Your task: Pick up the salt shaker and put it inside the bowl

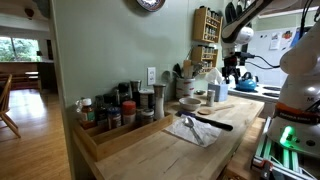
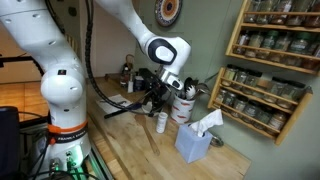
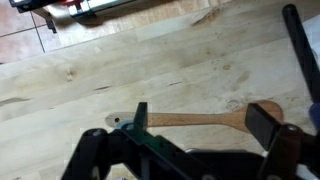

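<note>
Soft even indoor light, bright window (image 1: 15,47) beyond, low resolution, gripper (image 3: 203,125) dark and blurred close up

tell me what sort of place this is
Most likely a home kitchen: a butcher-block counter, a wall-mounted spice rack full of jars, and a wooden tray crowded with seasoning bottles.

The countertop (image 3: 150,60) is smooth pale wood, the spoon (image 3: 205,120) matt wood.

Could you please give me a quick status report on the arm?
Claw open, empty. Salt shaker on the counter, not yet in bowl. Wooden spoon lies right under claw.
</note>
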{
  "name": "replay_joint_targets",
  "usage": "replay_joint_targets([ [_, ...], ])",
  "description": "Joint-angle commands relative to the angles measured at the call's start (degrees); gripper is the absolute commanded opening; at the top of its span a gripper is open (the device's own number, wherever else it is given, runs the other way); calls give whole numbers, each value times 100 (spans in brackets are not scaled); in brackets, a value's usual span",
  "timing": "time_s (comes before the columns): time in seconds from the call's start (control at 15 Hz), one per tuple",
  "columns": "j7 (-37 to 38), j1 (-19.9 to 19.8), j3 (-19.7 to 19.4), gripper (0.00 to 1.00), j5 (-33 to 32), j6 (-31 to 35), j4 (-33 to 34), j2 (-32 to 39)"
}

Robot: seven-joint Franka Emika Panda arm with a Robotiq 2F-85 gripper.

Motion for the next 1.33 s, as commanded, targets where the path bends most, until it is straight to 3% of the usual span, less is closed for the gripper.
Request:
replay_joint_targets([
  [0.0,44,91,-92,100,-36,-12,7,-7],
  [0.4,-150,142,-91,100,-100,169,-12,-33],
  [1.27,-4358,888,-918,100,53,2104,-323,266],
])
